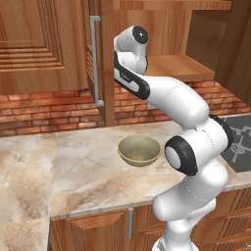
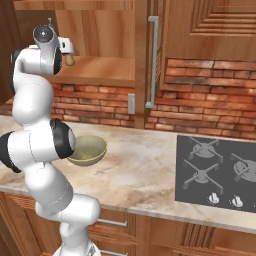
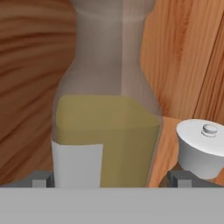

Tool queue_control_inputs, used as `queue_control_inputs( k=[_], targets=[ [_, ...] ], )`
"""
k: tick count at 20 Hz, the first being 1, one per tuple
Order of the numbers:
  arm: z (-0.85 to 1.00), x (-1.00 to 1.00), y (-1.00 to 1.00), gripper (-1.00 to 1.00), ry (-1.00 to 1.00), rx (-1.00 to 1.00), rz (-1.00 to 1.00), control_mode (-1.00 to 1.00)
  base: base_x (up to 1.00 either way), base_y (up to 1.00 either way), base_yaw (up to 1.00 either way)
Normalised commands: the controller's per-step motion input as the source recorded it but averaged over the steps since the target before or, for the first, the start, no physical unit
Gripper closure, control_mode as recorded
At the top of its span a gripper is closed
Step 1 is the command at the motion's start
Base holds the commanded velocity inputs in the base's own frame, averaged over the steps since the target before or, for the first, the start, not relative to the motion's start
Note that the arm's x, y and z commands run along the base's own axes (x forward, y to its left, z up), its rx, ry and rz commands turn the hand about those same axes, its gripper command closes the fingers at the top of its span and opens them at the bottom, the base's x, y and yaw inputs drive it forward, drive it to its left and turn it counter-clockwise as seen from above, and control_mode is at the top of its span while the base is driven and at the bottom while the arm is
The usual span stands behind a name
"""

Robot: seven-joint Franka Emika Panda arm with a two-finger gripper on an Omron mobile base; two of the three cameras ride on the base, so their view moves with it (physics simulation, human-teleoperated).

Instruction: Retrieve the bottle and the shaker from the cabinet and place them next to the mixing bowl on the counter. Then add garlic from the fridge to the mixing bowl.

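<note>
In the hand view the bottle [image 3: 107, 131], with olive-yellow liquid and a white label, stands upright on the cabinet shelf [image 3: 168, 146]. It sits between the fingers of my open gripper [image 3: 111, 179]. Just right of it is a pale grey knobbed top, apparently the shaker [image 3: 201, 146]. In the right base view a small brown thing that may be the shaker [image 2: 71, 60] shows beside my hand inside the open cabinet [image 2: 100, 70]. The olive-tan mixing bowl [image 1: 139, 149] [image 2: 89, 149] rests on the marble counter [image 1: 83, 171] [image 2: 145, 165] below. The garlic and the fridge are out of view.
The open cabinet door stands edge-on with its silver bar handle [image 1: 95, 61] [image 2: 152, 62] beside my arm. A dark cooktop [image 2: 220, 170] [image 1: 240, 142] lies to the right on the counter. A brick wall backs the counter, and a closed cabinet [image 1: 34, 44] hangs to the left.
</note>
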Motion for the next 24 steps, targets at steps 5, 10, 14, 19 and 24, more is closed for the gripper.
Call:
queue_control_inputs(
  k=[5,10,14,19,24],
  targets=[
    [0.00,0.00,0.00,1.00,0.00,0.00,0.00,-1.00,0.00,0.00,0.00],
    [0.00,0.00,0.00,1.00,0.00,0.00,0.00,-1.00,0.00,0.00,0.00],
    [0.00,0.00,0.00,1.00,0.00,0.00,0.00,-1.00,0.00,0.00,0.00],
    [0.00,-0.20,0.00,1.00,0.00,0.00,0.00,-1.00,0.00,0.00,0.00],
    [0.00,-0.62,-0.26,1.00,-0.07,0.00,0.00,-1.00,0.00,0.00,0.00]
  ],
)
